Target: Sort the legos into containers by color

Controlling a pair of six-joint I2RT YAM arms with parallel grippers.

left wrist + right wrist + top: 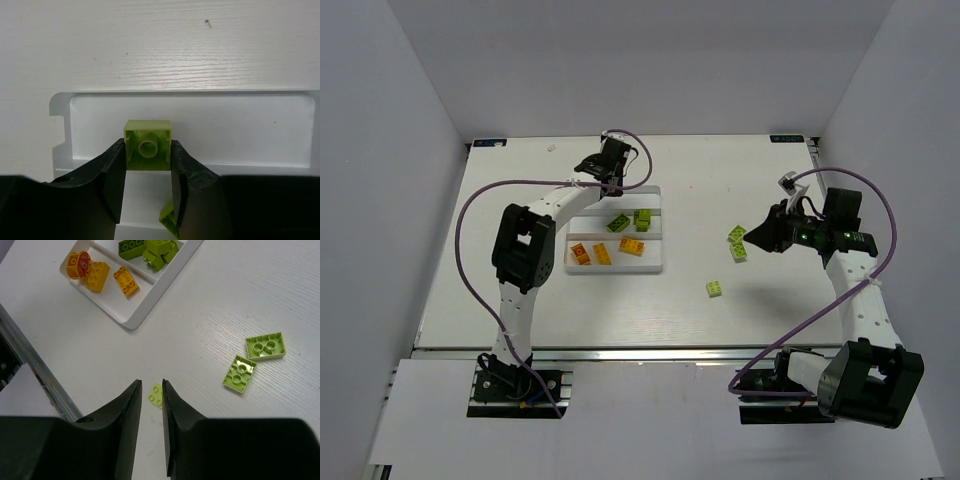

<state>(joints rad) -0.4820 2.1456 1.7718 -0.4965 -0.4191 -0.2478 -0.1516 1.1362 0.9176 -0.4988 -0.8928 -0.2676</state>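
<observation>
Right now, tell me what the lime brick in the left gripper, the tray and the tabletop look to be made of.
Lime brick: moulded plastic with a slight sheen; the hollow underside shows crisp walls and a central tube.
Tray: probably thin formed plastic, smooth white, with rounded rims and corners.
Table: matte white with fine grain lines, so painted wood or wood-look laminate; I can't tell which.

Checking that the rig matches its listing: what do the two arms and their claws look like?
The left arm and right arm have white links with bulky black joint housings. A purple cable loops loosely along each. The left claw and right claw have matte black tapered fingers. A small green light glows near the right wrist.
</observation>
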